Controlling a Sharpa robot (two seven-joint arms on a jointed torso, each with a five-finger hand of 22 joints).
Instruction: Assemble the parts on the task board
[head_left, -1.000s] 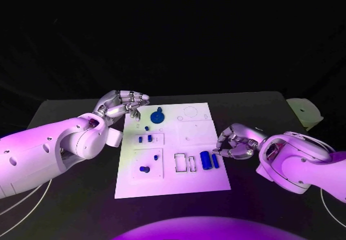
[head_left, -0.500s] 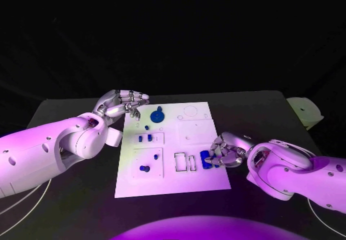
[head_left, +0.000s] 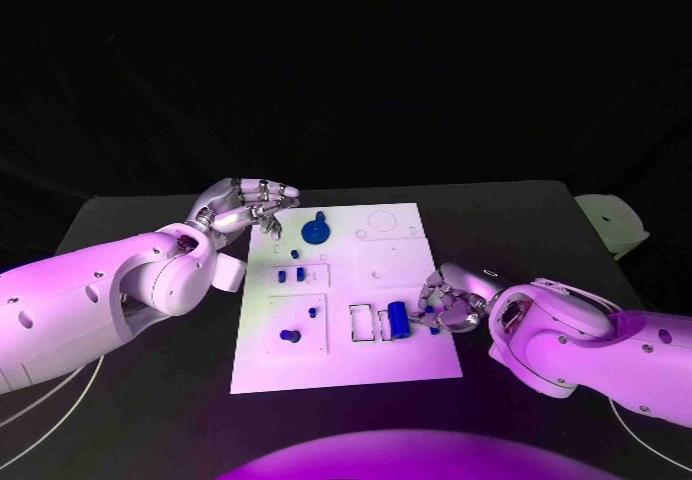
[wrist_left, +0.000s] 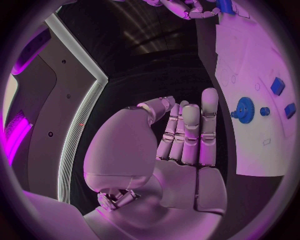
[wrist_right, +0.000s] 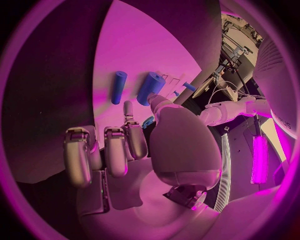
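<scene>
Hands at the white task board (head_left: 346, 370).
Right hand (head_left: 450, 302) touches a blue cylinder (head_left: 398, 319); its grasp is unclear. Left hand (head_left: 245, 207) is partly open, empty.

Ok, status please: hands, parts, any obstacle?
Left hand empty, at board corner. Right hand thumb on blue cylinder; grip unclear. Nothing in the way.

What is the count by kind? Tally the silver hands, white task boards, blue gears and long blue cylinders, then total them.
silver hands: 2
white task board: 1
blue gear: 1
long blue cylinders: 2
Total: 6
</scene>
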